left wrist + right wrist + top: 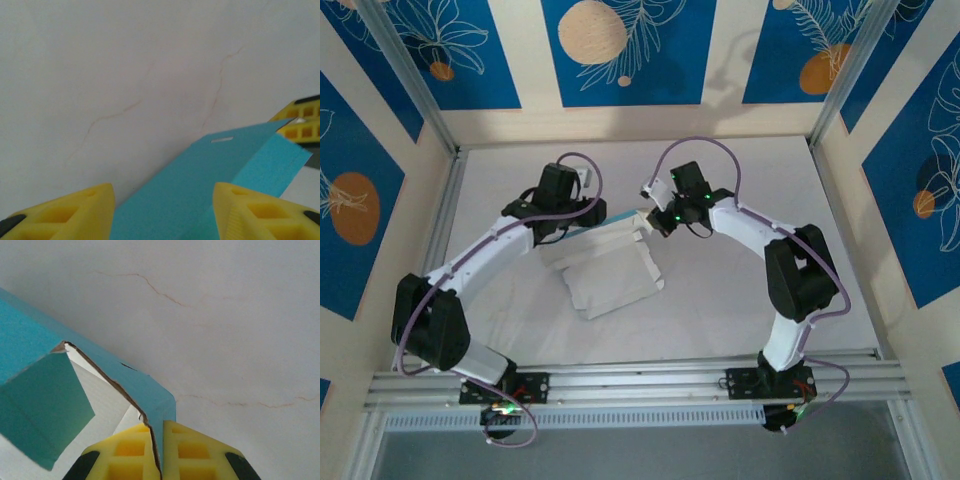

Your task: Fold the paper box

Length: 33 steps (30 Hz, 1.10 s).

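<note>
Card of thin blue-and-white die-cut paper box (610,278), at middle of white worktop (720,310), judged light, springy, crease-prone: right hand (157,435) pinches its raised edge, left hand (162,197) gapes astride blue flap (200,175); grip beside fold lines.

No writing, number, brand or sign can be read. The blue wall panels (670,70) carry only white leaf drawings and orange discs. The paper box (610,280) of thin light-blue and white card is unprinted.

- Thin light-blue card paper box (200,195): the bottom edge of the left wrist view cuts it off.
- From above, the black-and-white left arm (555,205) hides part of its far edge.
</note>
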{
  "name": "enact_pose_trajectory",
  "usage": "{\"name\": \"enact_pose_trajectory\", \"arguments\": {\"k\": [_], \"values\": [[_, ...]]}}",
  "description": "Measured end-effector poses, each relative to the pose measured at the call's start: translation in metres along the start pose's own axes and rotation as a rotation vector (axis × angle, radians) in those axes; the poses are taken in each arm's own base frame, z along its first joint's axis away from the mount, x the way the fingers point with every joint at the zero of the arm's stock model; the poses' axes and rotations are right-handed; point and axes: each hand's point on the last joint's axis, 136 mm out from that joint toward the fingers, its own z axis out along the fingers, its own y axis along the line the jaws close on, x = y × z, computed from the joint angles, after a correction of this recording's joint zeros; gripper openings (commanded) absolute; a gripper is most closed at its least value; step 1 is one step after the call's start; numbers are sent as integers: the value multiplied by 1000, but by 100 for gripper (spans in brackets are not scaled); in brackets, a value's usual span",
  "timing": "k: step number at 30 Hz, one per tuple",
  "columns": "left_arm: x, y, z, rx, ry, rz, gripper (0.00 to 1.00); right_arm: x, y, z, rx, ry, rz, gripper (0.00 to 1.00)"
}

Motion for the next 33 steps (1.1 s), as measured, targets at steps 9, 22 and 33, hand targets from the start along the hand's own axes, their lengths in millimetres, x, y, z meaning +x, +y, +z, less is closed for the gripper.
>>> {"name": "enact_pose_trajectory", "arguments": {"k": [9, 22, 33], "values": [[34, -10, 11, 11, 65, 31, 49, 9, -3, 9, 46, 37, 63, 0], [48, -13, 17, -67, 51, 152, 48, 9, 0, 16, 45, 54, 145, 1], [46, -8, 17, -113, 30, 198, 48, 8, 14, 14, -49, 130, 329, 6]]}}
